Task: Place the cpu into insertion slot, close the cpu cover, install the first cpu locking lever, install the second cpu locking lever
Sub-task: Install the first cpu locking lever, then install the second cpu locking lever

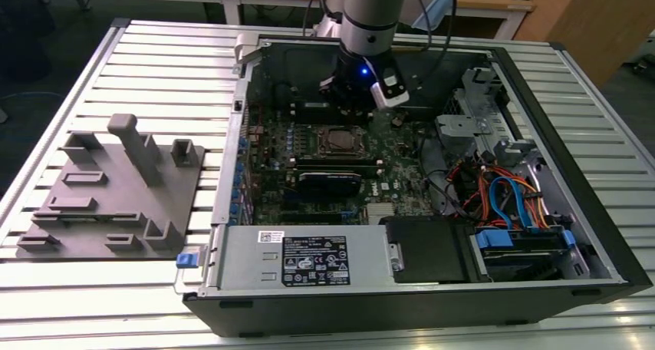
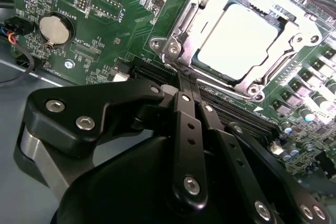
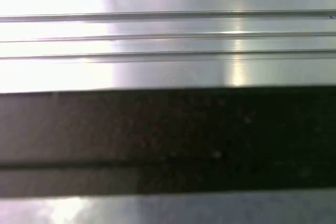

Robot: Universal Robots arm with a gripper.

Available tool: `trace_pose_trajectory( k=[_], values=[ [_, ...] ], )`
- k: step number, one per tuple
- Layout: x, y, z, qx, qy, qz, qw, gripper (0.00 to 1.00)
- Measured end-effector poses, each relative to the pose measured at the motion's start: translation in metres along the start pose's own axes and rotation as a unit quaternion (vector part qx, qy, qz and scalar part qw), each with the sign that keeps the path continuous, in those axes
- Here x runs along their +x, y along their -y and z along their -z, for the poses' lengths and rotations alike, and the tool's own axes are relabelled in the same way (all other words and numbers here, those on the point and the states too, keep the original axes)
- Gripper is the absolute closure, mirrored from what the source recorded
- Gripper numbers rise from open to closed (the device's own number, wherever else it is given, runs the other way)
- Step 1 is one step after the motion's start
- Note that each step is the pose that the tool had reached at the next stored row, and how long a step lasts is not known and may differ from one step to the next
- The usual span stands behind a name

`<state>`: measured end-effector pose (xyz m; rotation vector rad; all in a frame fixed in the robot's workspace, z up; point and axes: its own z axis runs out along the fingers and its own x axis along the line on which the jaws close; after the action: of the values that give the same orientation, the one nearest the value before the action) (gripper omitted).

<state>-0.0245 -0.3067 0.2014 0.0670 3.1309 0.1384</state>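
In the second wrist view the gripper [image 2: 185, 85] fills the foreground, its black linkage bars converging so that the fingers [image 2: 181, 106] lie pressed together with nothing between them. Their tips sit just short of the silver edge of the insertion slot [image 2: 178, 51]. Just beyond, the cpu [image 2: 237, 40] lies flat in the slot, its pale metal top showing through the window of the cpu cover [image 2: 210, 3], which is folded down around it. Farther off on the green motherboard [image 2: 131, 19] sits a round coin battery [image 2: 54, 29]. In the exterior view the arm [image 1: 366, 20] descends steeply into the open computer case [image 1: 409, 304], its wrist poised above the board just behind the socket. A grey fixture tray [image 1: 113, 204] rests on the slatted table [image 1: 61, 304], to the exterior view's left.
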Motion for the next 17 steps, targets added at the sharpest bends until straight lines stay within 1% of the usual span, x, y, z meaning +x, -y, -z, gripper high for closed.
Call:
trace_pose_trajectory(
  k=[3, 8, 17],
  values=[
    [-0.0001, 0.0002, 0.0005, 0.0001, 0.0001, 0.000, 1.00000, 0.89],
    [-0.0001, 0.0026, 0.0008, 0.0011, 0.0001, 0.000, 1.00000, 0.89],
    [-0.0001, 0.0030, 0.0009, 0.0012, 0.0001, 0.000, 1.00000, 0.89]
  ],
)
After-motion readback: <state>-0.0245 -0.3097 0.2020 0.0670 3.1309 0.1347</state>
